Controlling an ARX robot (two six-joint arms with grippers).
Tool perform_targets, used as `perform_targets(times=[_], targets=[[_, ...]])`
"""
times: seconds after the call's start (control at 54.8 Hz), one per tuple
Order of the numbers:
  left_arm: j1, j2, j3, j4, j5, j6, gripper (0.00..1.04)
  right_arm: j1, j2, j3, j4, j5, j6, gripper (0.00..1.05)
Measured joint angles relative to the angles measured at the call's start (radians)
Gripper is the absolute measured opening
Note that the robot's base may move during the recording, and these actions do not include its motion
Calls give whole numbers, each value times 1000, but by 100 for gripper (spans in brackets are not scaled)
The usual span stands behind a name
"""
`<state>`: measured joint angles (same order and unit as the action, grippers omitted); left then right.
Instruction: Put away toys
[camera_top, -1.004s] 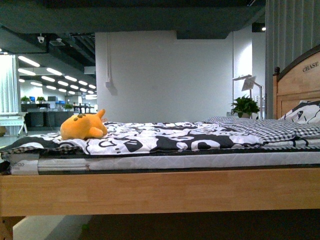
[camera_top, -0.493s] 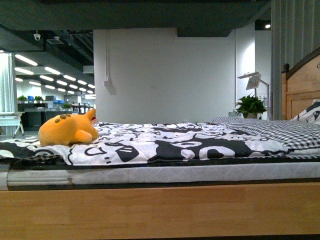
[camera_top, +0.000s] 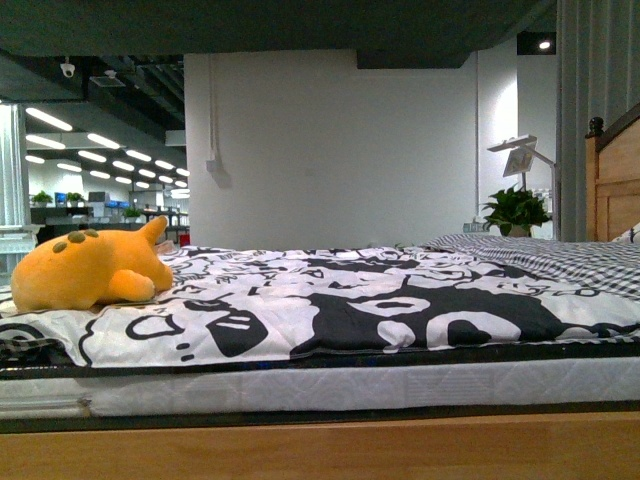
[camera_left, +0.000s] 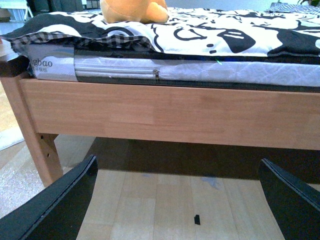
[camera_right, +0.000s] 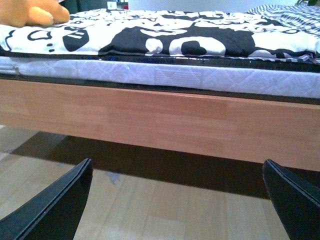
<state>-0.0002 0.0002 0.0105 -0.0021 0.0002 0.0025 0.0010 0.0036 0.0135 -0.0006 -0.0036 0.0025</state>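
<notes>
- Black wedge-shaped fingers of the left gripper (camera_left: 177, 161) stand spread wide, released and empty, low over pale floor planks (camera_left: 150, 200).
- The right gripper (camera_right: 177, 161) is likewise splayed and holds nothing; only the finger ends show.
- Beyond them runs a smooth, honey-coloured wooden bed rail (camera_top: 320, 445), then a quilted white mattress (camera_top: 350, 385) under a rumpled black-and-white cartoon cover (camera_top: 350, 310).
- The orange-yellow plush animal (camera_top: 85, 270), rounded, with a pointed ear and dark back spots, lies on the cover towards the bed's left end, above and well beyond both grippers. Both wrist views crop it.
- Farthest are checked bedding (camera_top: 560, 262), an edge-cropped headboard (camera_top: 615, 190), a potted plant (camera_top: 517, 210) and a white wall (camera_top: 330, 150).
</notes>
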Motion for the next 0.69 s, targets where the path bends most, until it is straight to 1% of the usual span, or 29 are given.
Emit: perform_targets(times=[0.694], targets=[[0, 0, 0, 0, 3, 0, 99, 0, 0, 0, 0, 7, 0, 104]])
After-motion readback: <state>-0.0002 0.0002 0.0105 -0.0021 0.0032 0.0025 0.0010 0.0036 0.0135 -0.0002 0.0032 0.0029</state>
